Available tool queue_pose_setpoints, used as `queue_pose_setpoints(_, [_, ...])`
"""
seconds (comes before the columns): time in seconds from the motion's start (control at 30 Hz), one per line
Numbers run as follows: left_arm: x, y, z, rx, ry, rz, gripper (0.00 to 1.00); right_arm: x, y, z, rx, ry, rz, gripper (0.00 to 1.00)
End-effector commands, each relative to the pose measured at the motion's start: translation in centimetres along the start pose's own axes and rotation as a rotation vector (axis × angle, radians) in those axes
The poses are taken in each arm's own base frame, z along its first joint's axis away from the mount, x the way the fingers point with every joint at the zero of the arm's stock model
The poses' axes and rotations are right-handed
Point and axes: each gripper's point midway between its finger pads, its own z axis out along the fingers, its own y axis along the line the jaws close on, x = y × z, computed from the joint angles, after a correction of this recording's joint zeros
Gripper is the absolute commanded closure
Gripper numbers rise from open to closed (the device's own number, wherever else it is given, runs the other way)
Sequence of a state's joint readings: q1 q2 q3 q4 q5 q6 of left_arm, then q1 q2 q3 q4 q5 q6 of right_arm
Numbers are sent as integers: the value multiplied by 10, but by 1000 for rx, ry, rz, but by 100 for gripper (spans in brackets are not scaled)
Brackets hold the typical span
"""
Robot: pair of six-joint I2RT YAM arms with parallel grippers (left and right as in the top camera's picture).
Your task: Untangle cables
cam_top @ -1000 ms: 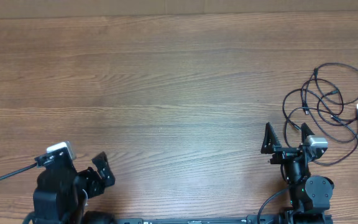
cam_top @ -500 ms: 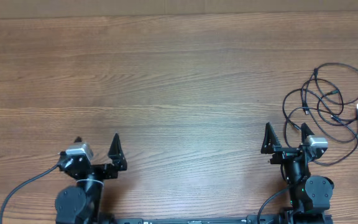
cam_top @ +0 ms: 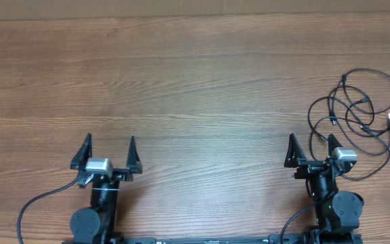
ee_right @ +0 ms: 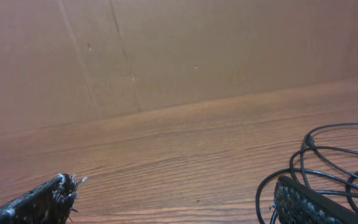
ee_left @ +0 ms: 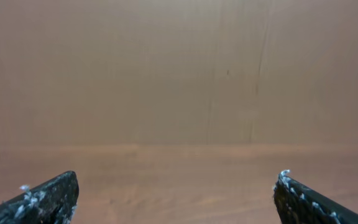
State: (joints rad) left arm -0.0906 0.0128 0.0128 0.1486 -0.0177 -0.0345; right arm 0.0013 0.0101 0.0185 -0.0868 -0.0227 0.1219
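Black cables (cam_top: pixel 361 126) in loose loops, long axis seemingly diagonal, left fingers (cam_top: pixel 84 151) and right fingers (cam_top: pixel 291 150) wide

The cables (cam_top: pixel 361 126) run off the right edge of the overhead view, and their plug ends are too small to tell apart. In the right wrist view, the finger of the right tool (ee_right: pixel 174 183) nearest the cables covers their near loops, and the bottom and right edges cut off the rest.

Wood-grain table (cam_top: pixel 195 88) across the overhead view; plain brown cardboard wall (ee_left: pixel 166 68) stands upright along its far edge.
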Motion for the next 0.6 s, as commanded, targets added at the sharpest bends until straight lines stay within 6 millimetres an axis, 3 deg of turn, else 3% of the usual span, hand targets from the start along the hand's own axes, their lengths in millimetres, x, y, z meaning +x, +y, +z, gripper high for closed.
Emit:
queue_pose_setpoints(0.0, [22,0,-1,8,81,63,0,2,0,0,-2,-1,-6,0])
queue_pose_setpoints(0.13, [58,1,-7,9,229,56,0,2,0,0,-2,-1,-6,0])
queue_pose_setpoints(0.57, [57,-1,-7,20,226,55,1,2,0,0,-3,-1,-6,0])
